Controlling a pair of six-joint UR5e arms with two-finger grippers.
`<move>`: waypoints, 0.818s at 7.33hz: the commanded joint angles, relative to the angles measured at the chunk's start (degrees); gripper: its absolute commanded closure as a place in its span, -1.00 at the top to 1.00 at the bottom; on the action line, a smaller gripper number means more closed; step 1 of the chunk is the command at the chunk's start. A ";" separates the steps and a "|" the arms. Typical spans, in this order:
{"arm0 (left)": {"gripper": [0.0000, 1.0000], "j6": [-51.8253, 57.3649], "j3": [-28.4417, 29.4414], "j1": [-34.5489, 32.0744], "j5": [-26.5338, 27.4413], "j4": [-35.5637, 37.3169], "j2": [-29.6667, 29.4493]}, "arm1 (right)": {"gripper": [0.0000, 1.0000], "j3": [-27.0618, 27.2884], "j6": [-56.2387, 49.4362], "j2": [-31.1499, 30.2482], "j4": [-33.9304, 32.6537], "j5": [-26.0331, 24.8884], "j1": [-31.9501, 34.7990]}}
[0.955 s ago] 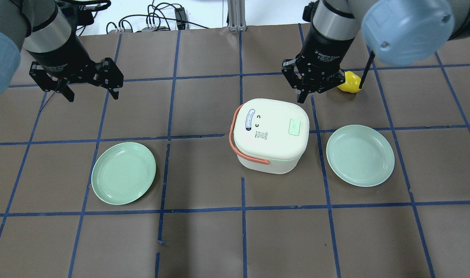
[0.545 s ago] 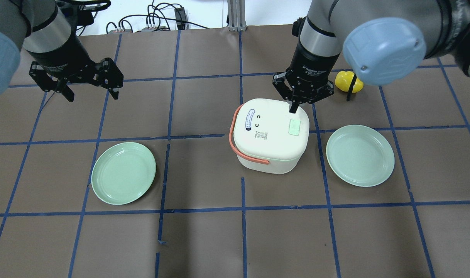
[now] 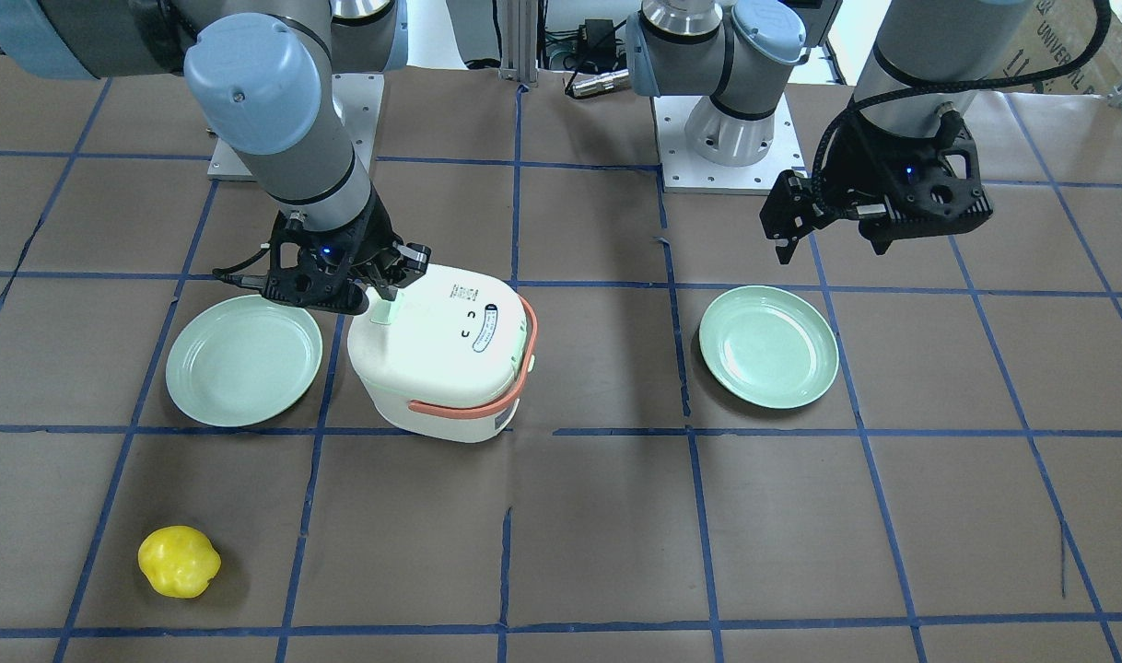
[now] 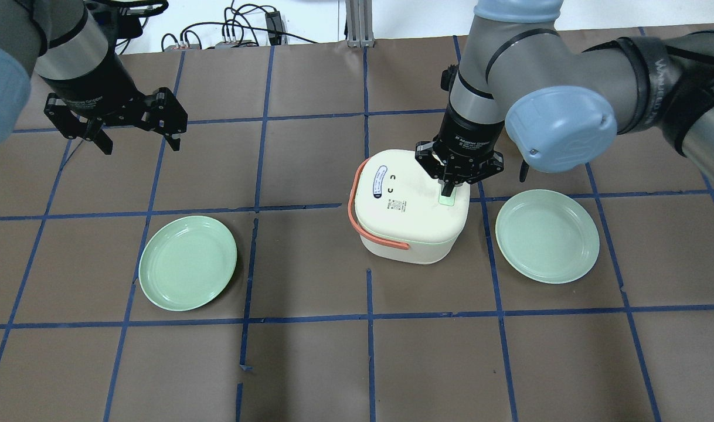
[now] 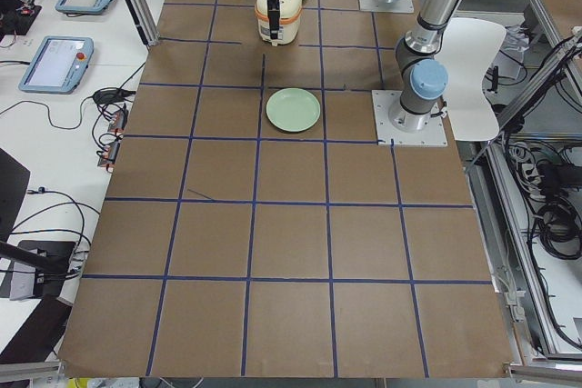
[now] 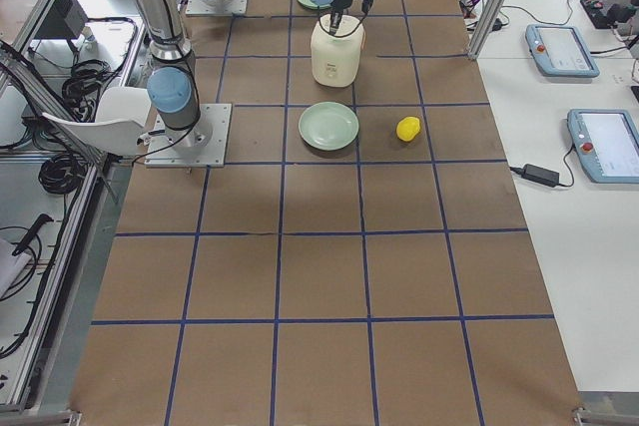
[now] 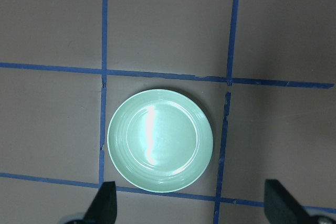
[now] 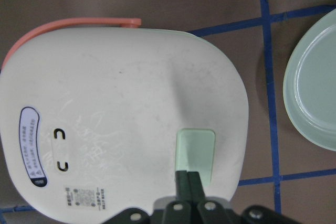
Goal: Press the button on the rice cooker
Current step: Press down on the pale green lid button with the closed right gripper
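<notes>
The white rice cooker (image 4: 404,211) with an orange handle stands mid-table. Its pale green button (image 8: 196,148) sits on the lid's right side. My right gripper (image 4: 446,190) is shut, its fingers pressed together. It points down with its tips on the edge of the button (image 4: 448,199). The right wrist view shows the closed tips (image 8: 187,174) overlapping the button's near edge. My left gripper (image 4: 137,138) is open and empty. It hovers high over the far left of the table, well away from the cooker (image 3: 441,359).
A green plate (image 4: 187,262) lies left of the cooker and also shows under the left gripper (image 7: 160,140). A second plate (image 4: 547,235) lies just right of the cooker. A yellow fruit (image 3: 179,560) lies beyond the right plate, hidden by my right arm in the overhead view.
My right gripper moved from beyond the cooker's far right corner toward the robot and down onto the green button. The left arm has not moved.
</notes>
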 commanded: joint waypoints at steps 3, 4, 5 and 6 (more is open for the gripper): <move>1.00 0.00 -0.03 0.00 0.00 0.00 0.00 | -0.95 0.62 1.13 0.52 -1.30 -0.08 -0.01; 1.00 0.00 0.06 0.00 0.00 0.00 0.00 | -0.95 0.62 1.13 0.52 -1.22 -0.08 -0.01; 1.00 0.00 -0.03 0.00 0.00 0.00 0.00 | -0.95 0.71 1.13 0.60 -1.21 -0.08 -0.01; 1.00 0.00 0.06 0.00 0.00 0.00 0.00 | -0.95 0.71 1.13 0.61 -1.30 -0.08 -0.01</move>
